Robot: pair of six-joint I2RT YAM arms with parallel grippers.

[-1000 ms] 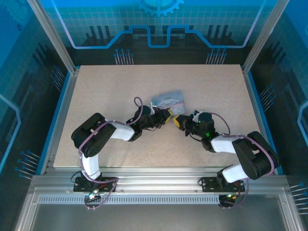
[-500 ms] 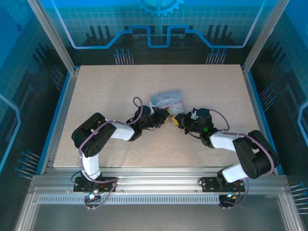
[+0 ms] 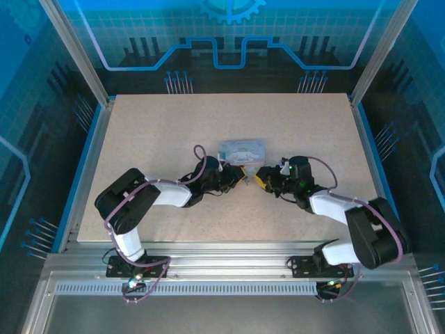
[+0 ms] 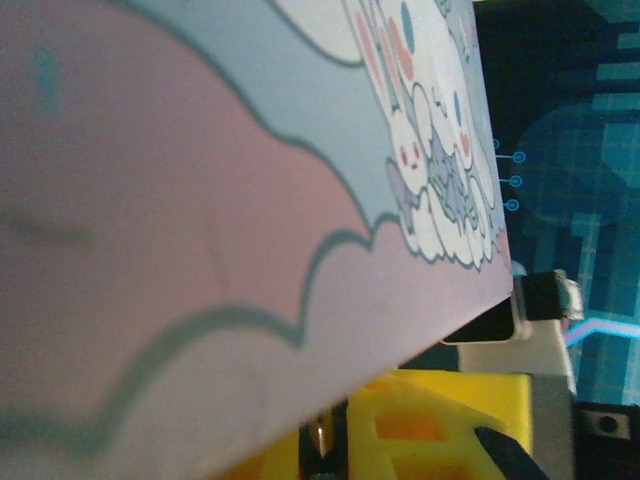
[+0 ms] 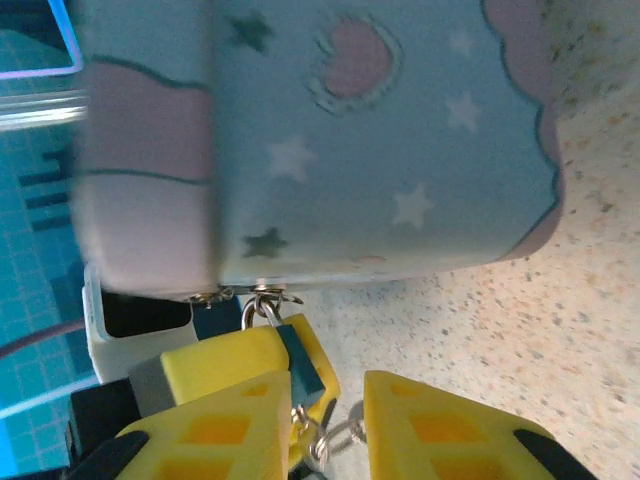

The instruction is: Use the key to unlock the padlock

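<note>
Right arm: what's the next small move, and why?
Probably nudge the right gripper slightly closer to the small dark blue padlock. The padlock hangs by its silver shackle from the pale blue cartoon-printed tin, right at the gripper, whose jaws stand apart. I cannot make out the key.

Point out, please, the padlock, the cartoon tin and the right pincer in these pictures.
padlock (image 5: 298, 358), right wrist view, on its dark blue body.
tin (image 5: 350, 150), right wrist view, on its starred blue side.
right pincer (image 5: 345, 390), right wrist view, midway between its yellow tips.
</note>
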